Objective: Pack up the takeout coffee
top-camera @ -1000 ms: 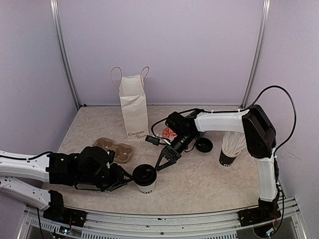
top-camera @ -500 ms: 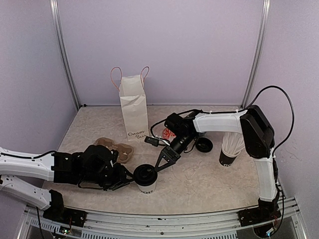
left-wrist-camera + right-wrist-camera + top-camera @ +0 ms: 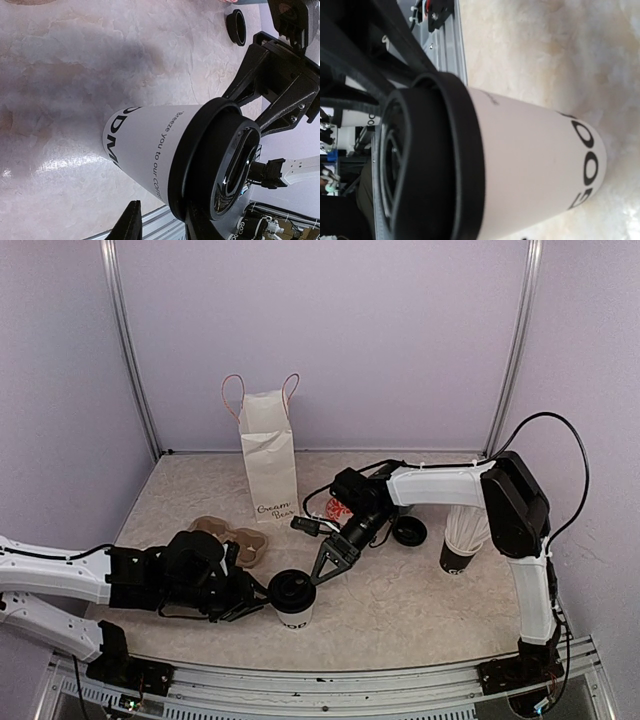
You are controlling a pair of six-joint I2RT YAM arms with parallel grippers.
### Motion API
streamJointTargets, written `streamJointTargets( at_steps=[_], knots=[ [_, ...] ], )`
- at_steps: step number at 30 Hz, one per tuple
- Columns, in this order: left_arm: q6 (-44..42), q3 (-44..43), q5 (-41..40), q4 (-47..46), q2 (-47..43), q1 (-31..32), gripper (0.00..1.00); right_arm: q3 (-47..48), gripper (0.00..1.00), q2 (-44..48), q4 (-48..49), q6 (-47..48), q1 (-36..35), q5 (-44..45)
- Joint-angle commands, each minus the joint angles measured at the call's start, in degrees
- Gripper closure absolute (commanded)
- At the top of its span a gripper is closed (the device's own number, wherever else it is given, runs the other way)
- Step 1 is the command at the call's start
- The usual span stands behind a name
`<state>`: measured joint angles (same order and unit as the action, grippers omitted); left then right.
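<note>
One lidded cup [image 3: 291, 600], one loose lid [image 3: 408, 531]; right gripper [image 3: 330, 572] spread beside the cup; left gripper [image 3: 262, 600]: hold unclear.

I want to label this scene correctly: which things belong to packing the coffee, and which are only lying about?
Job: lidded cup, paper bag, probably cup carrier, loose black lid.
Lying about: cup of straws.

— Our left arm lies low, stretched rightward, the left gripper [image 3: 259, 600] angled downward; whether those jaws clamp, we cannot tell.
— And our right arm reaches left from its raised elbow, right gripper [image 3: 330, 570] angled downward, fingers spread.
</note>
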<state>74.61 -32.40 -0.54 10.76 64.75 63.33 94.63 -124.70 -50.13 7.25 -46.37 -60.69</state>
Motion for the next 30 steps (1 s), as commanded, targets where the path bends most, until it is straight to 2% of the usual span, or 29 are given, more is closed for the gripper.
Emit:
streamJointTargets(
  at_steps=[1,7,11,15,23,28,30],
  knots=[
    [-1.8,2.4,0.2,9.8,4.2,-0.4,0.71,-3.1,0.67,-4.8,1.7,-0.6,-1.2,17.9],
    [-5.1,-1.5,-1.4,9.6,4.9,-0.4,0.71,-1.4,0.65,0.0,1.1,3.5,-0.7,12.7],
    [-9.4,-8.0,-4.6,11.6,6.7,-0.1,0.70,-1.2,0.60,5.9,1.0,6.3,0.4,8.9],
    [-11.4,-12.8,-6.3,14.0,8.1,0.1,0.66,-1.1,0.52,9.2,0.6,8.1,0.7,8.8],
    [-17.6,-24.4,-13.0,19.2,8.9,1.8,0.43,-1.7,0.46,13.5,-0.9,13.6,1.5,11.7],
    [-28.3,-31.0,-22.5,21.6,9.2,-0.2,0.30,-4.2,0.38,20.1,3.3,21.5,1.5,16.3],
    [-32.0,-32.9,-29.3,21.3,8.8,-1.5,0.21,-5.0,0.33,21.9,4.8,24.0,1.0,17.8]
  ],
)
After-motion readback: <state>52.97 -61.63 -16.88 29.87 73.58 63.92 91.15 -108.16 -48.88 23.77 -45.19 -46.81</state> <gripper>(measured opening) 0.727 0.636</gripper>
